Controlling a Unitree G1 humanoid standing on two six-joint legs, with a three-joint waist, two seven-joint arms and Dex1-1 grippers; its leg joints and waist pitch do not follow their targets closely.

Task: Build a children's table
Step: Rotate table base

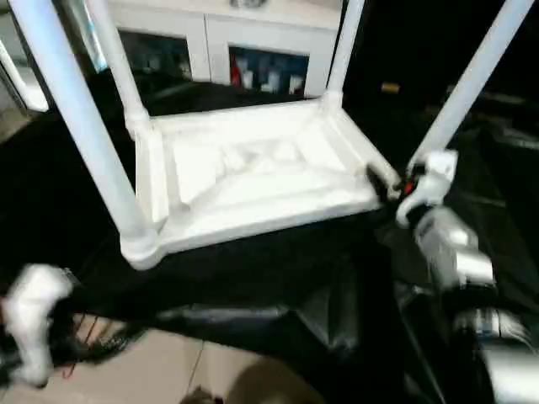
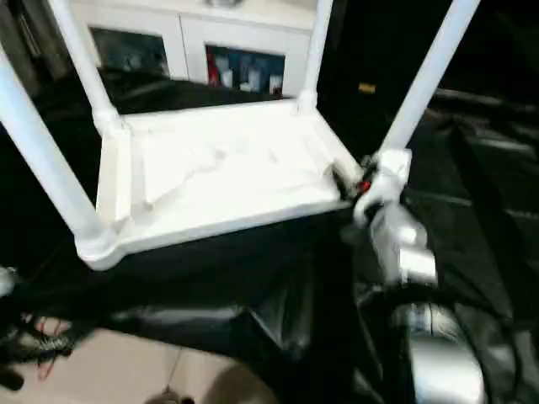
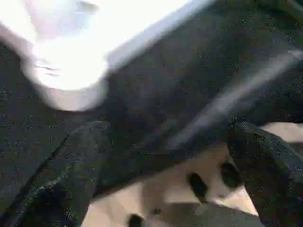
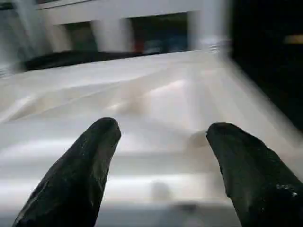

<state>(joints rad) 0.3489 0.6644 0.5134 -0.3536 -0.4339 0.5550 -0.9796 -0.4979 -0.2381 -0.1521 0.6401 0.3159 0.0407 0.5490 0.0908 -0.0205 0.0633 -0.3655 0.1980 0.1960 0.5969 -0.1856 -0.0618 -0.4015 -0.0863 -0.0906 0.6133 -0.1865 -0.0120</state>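
The children's table (image 1: 253, 181) lies upside down on a black cloth (image 1: 253, 278), its ribbed underside facing up and all four legs standing in the corner sockets. The near-left leg (image 1: 80, 118) and the near-right leg (image 1: 472, 88) rise out of the top of the head view; the two far legs stand before a white cabinet (image 1: 244, 38) with glass doors. Beyond the cloth's near edge lies pale tiled floor (image 1: 160, 370).

The right gripper (image 4: 161, 156) sits at the table's near-right corner, beside the base of the near-right leg; its black fingers (image 4: 83, 170) stand apart over the rim of the underside, nothing between them, though contact with the rim cannot be judged from the blurred view.

The left gripper (image 3: 165, 161) hangs low, off the table, near the near-left corner socket (image 3: 66, 80); its jaws are wide apart and empty above cloth and floor.
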